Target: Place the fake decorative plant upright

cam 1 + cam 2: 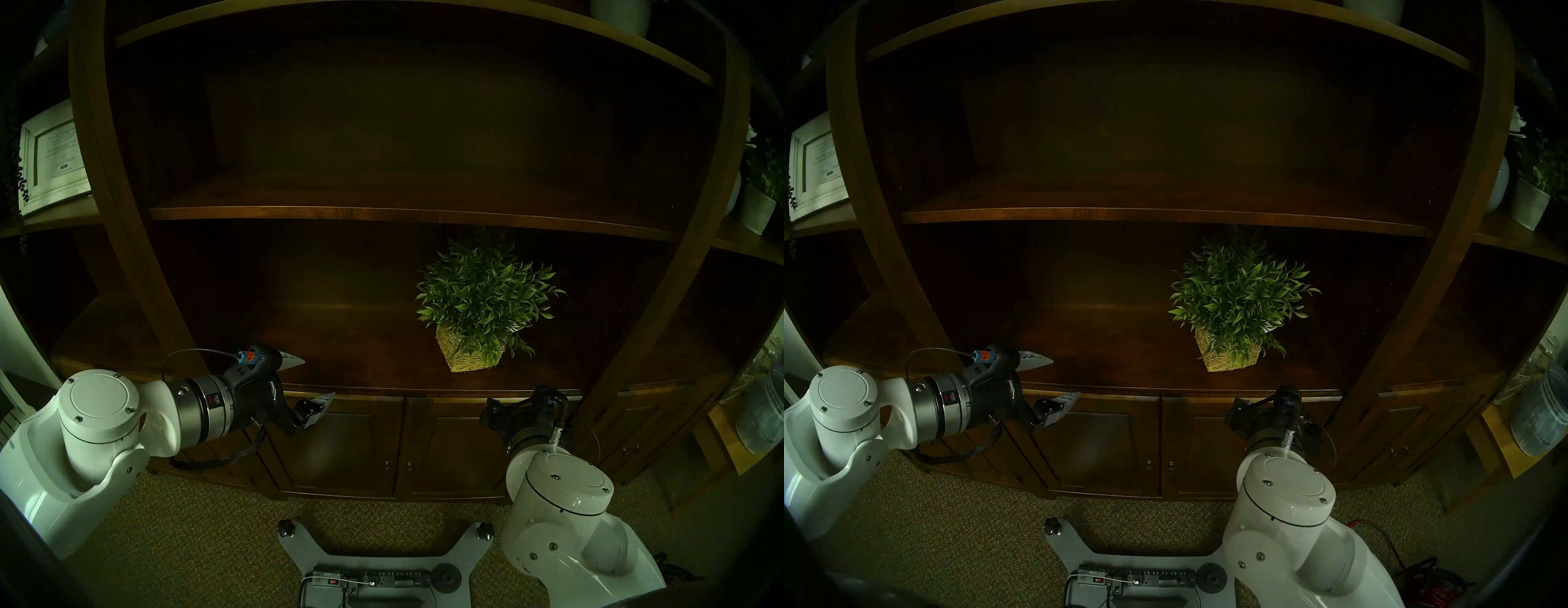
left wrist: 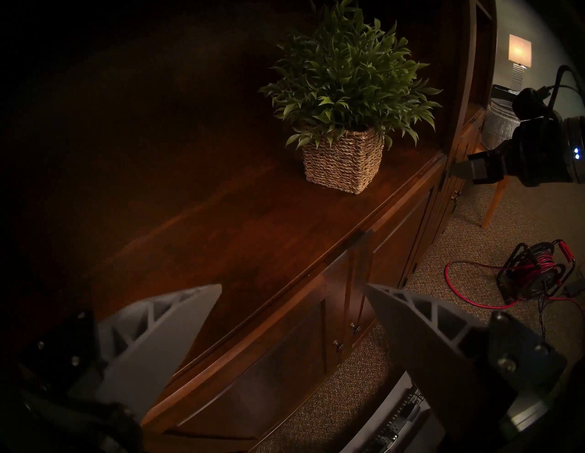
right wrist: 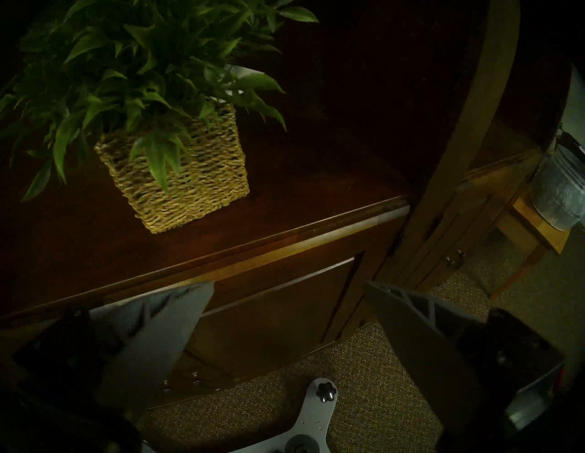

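Note:
The fake decorative plant stands upright in its tan woven cube pot on the dark wood counter of the bookcase, right of centre and near the front edge. It also shows in the left wrist view and the right wrist view. My left gripper hovers open and empty at the counter's front edge, well to the plant's left. My right gripper is open and empty too, in front of the cabinet just below the counter edge, a little right of the pot.
A shelf board runs close above the leaves. A bookcase upright stands right of the plant. A framed picture sits far left, a flowering plant in a pale pot far right. Red cable reel lies on the carpet.

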